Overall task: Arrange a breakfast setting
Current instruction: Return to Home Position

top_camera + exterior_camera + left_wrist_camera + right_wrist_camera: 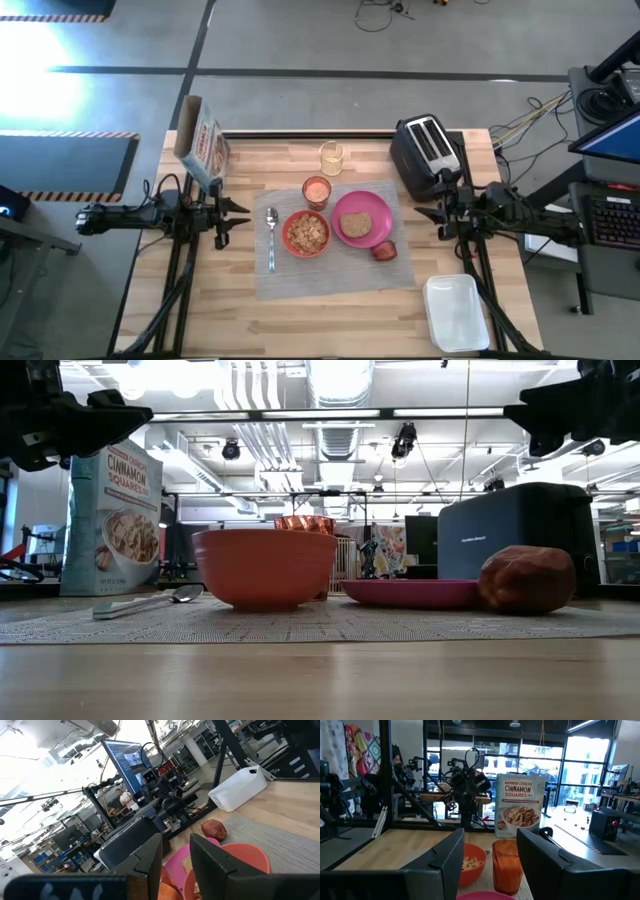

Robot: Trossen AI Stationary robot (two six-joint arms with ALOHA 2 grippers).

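Placemat (330, 282) fully set: bowl (306, 234), plate (362, 217), spoon (271, 238) on it. Left gripper (240, 212) off placemat's left edge, right gripper (425, 212) off its right edge; both spread, empty, facing inward. Left gripper still, right gripper shifting slightly inward, toward placemat; spoon nearest left gripper.

a grey mat (335, 275) at centre holds spoon (271, 238), orange bowl (286, 232) of cereal (307, 234) and pink plate (379, 211) with toast (355, 225), left to right. orange cup (317, 190) stands above the bowl; dark-red apple (385, 250) at the plate's lower right.
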